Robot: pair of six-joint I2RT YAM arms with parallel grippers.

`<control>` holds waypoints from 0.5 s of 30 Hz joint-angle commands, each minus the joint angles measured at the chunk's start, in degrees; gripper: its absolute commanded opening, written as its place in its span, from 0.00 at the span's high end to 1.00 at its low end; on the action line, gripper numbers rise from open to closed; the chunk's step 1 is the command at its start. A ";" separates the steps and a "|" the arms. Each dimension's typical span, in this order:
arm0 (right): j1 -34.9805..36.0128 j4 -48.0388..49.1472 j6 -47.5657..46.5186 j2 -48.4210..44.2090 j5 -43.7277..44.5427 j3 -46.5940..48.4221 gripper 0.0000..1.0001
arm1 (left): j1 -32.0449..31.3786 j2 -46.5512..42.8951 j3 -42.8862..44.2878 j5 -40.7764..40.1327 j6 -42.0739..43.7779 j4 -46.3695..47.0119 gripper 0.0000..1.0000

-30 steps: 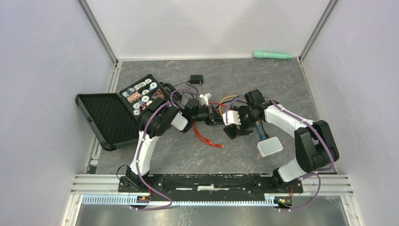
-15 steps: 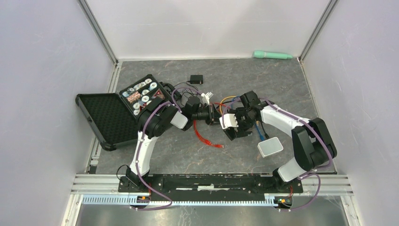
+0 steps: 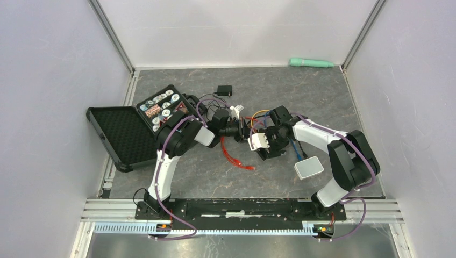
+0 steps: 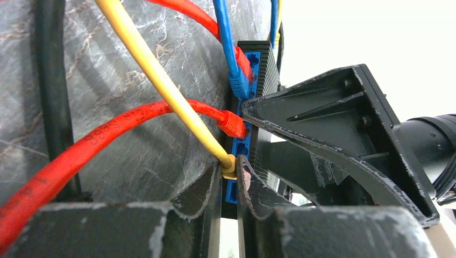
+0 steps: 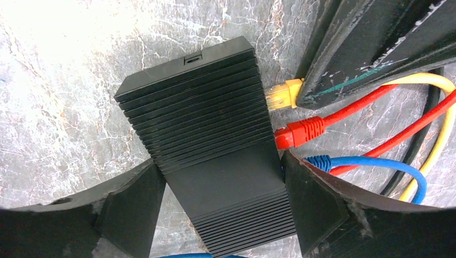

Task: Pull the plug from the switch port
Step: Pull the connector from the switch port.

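The black ribbed switch [image 5: 204,107] lies on the grey table with red and blue plugs in its ports. In the left wrist view my left gripper [image 4: 230,165] is shut on the yellow plug [image 4: 231,171], which is not fully in a blue port of the switch [image 4: 267,64]. That plug [image 5: 279,97] also shows in the right wrist view, against the left gripper's dark finger [image 5: 349,54]. My right gripper [image 5: 220,164] straddles the switch body, with one finger against each side. From above, both grippers meet at mid-table, left gripper [image 3: 243,130] and right gripper [image 3: 263,142], hiding the switch.
A red plug [image 5: 296,131] and a blue plug [image 5: 320,160] sit beside the yellow one. Loose red cable [image 3: 236,160] trails toward me. A white box [image 3: 308,167] lies at the right, an open black case [image 3: 121,134] at the left, a green tool [image 3: 312,63] at the back.
My right arm has shifted slightly left, its gripper still over the switch, and its jaws have narrowed onto the switch's sides. The left gripper has stayed where it was.
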 commanded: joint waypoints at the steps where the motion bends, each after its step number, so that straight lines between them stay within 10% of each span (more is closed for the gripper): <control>1: 0.37 3.04 -0.71 -0.18 0.43 -1.92 0.20 | -0.40 -2.47 1.91 3.32 2.92 1.82 0.88; 15: 0.51 18.60 4.89 -10.44 0.06 -13.99 0.55 | -0.38 -2.15 3.55 2.67 3.84 -1.82 0.66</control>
